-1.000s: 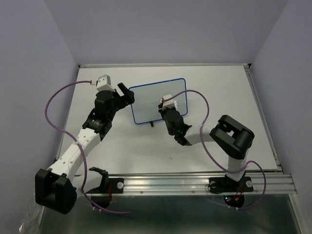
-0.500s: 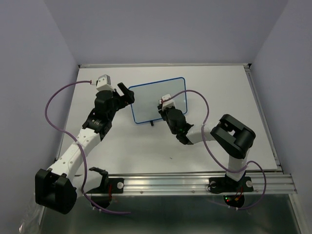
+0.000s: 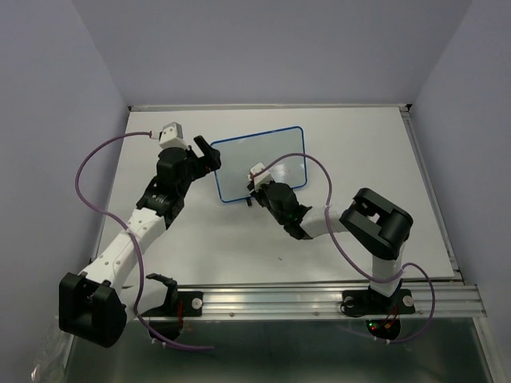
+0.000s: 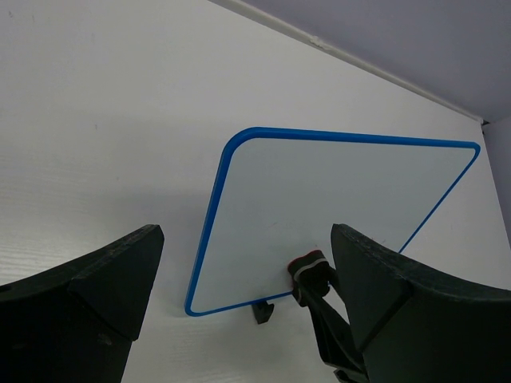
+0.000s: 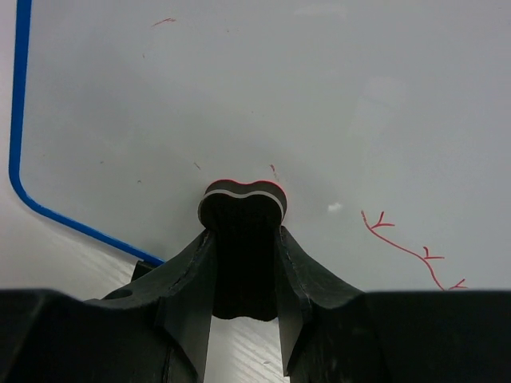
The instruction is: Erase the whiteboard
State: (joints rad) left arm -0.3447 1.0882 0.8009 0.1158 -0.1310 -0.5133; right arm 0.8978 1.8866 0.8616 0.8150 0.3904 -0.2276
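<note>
The whiteboard (image 3: 255, 155), white with a thin blue frame, stands at the middle back of the table, also seen in the left wrist view (image 4: 335, 199) and the right wrist view (image 5: 279, 88). A thin red branching line (image 5: 411, 251) and small red flecks (image 5: 164, 21) remain on it. My right gripper (image 3: 257, 182) (image 5: 243, 235) is shut on a black eraser block (image 5: 242, 199) (image 4: 310, 266), pressed against the board near its lower left corner. My left gripper (image 3: 204, 156) (image 4: 243, 295) hovers open just left of the board, holding nothing.
A small black foot (image 4: 262, 313) sticks out under the board's lower edge. Purple cables loop from both arms. An aluminium rail (image 3: 319, 297) runs along the near table edge. Walls close in the table on the left, right and back.
My right gripper has slid the eraser leftward and slightly nearer across the lower part of the board. The left arm has stayed put.
</note>
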